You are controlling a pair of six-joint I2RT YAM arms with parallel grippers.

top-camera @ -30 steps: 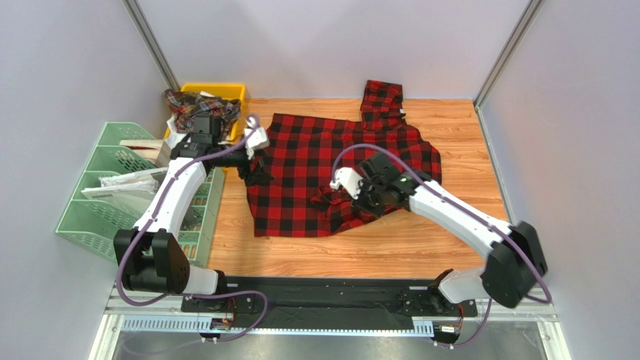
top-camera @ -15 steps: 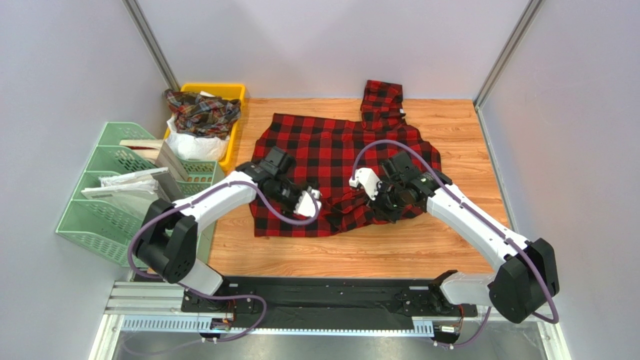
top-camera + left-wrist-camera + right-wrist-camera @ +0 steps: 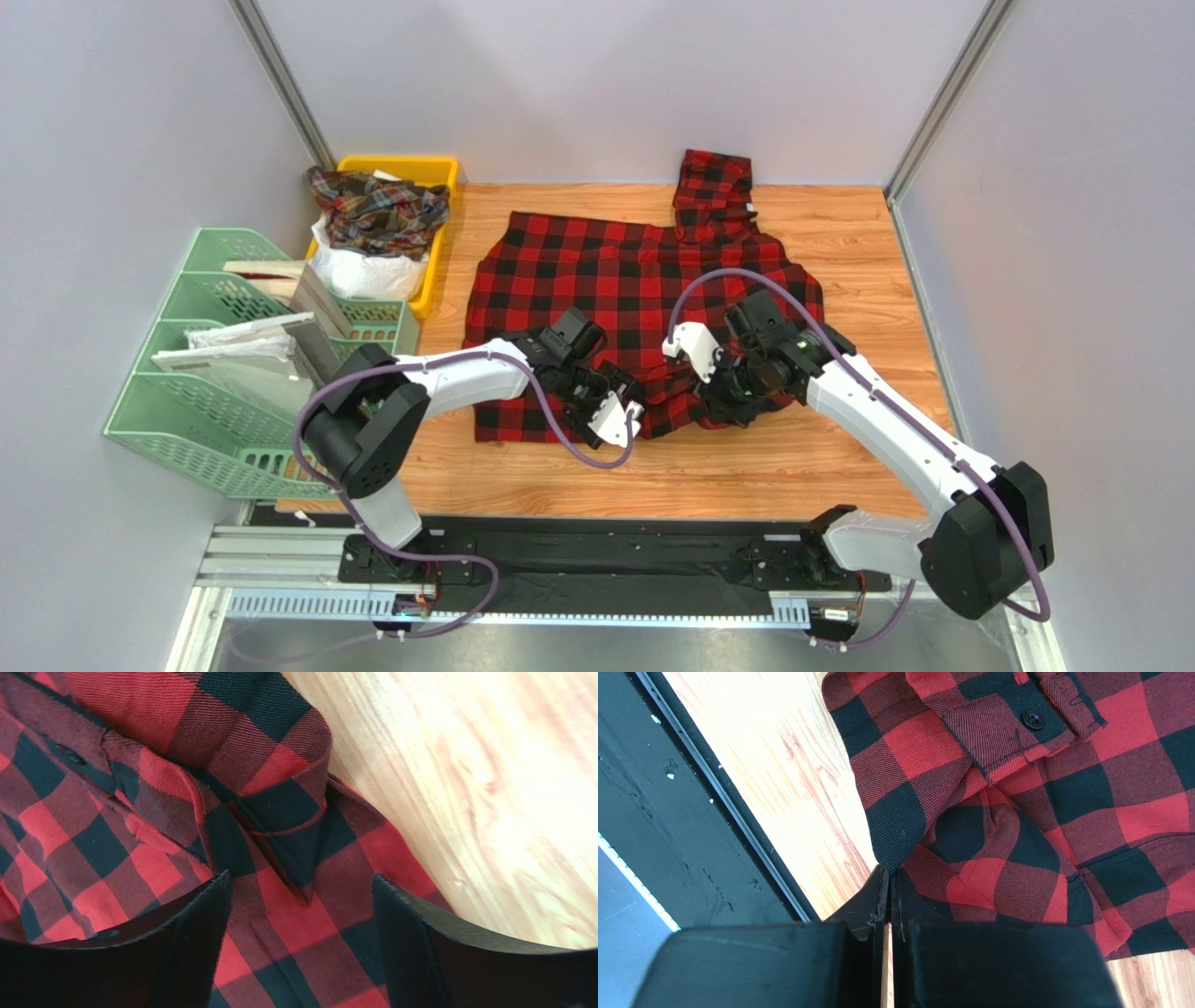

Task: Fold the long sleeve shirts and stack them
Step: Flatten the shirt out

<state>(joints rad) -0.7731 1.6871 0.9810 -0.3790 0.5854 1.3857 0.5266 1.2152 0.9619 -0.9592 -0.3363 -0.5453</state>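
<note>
Since a second ago, the left arm has swung from over the left edge down to the near hem of the red-and-black shirt (image 3: 603, 273). The right arm has shifted a little to the right. Left to right: the bin holds a second, darker plaid shirt (image 3: 376, 196). The red-and-black shirt lies spread on the wooden table (image 3: 856, 252), with one part reaching the far edge. The left gripper (image 3: 615, 417) hovers with its jaws wide apart and empty, straddling a folded edge of cloth near the hem. The right gripper (image 3: 889, 882) is closed, pinching a corner of the same shirt. For a clean fold, the left jaws should probably descend onto the hem edge, catch all layers, and then lift level with the right.
</note>
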